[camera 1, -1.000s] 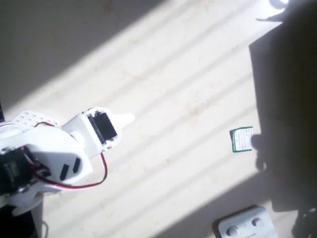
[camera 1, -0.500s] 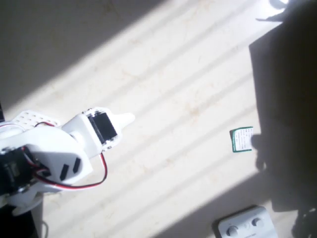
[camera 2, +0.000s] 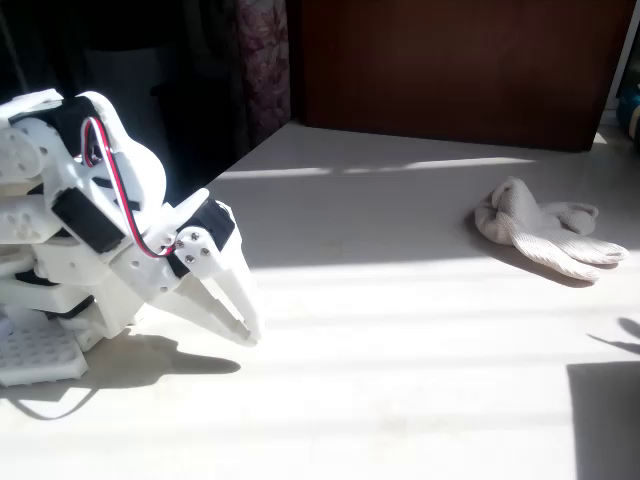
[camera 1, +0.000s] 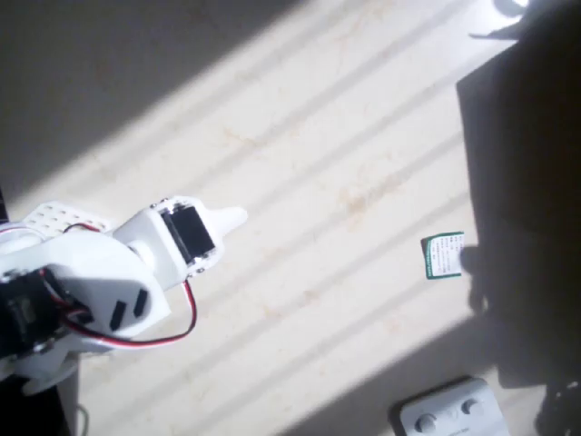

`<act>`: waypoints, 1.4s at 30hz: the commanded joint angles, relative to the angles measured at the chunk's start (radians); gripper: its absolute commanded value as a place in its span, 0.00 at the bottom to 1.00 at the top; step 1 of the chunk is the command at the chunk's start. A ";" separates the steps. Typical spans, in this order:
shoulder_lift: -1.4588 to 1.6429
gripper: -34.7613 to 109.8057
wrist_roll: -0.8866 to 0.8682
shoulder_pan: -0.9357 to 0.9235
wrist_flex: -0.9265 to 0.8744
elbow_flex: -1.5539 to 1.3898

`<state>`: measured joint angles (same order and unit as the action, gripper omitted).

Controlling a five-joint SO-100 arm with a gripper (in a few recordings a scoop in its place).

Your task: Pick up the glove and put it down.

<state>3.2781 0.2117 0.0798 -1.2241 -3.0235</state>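
My white arm sits folded low at the 9 o'clock side of the desk (camera 2: 400, 330) in the fixed view, and my pincer (camera 2: 247, 325) points down and toward 4 o'clock, its tips close to the sunlit surface with nothing between them. The two fingers lie nearly together, only a narrow slit showing, so I read them as pressed shut and empty. In the overhead view my pincer (camera 1: 229, 221) shows as a single pale point aimed toward 3 o'clock, with a red wire (camera 1: 186, 318) looping under the wrist. The glove (camera 2: 540, 228) lies well apart from me, at about 2 o'clock in the fixed view, a wrinkled pale heap flat on the desk with its fingers trailing toward 4 o'clock, half in shade and half in sun. In the overhead view a small green-and-white card (camera 1: 443, 256) lies at 3 o'clock beside a dark shadow, and a white box with round knobs (camera 1: 449, 413) sits at the 5 o'clock edge.
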 commanded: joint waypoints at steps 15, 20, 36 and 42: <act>-0.008 0.25 -0.006 -0.003 0.071 0.075; -0.018 0.25 -0.006 -0.003 0.100 0.178; -0.877 0.25 -0.006 0.037 0.103 0.969; -1.210 0.25 -0.006 0.178 0.103 1.328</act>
<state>2.1951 0.2117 0.1871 -1.1367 -1.8791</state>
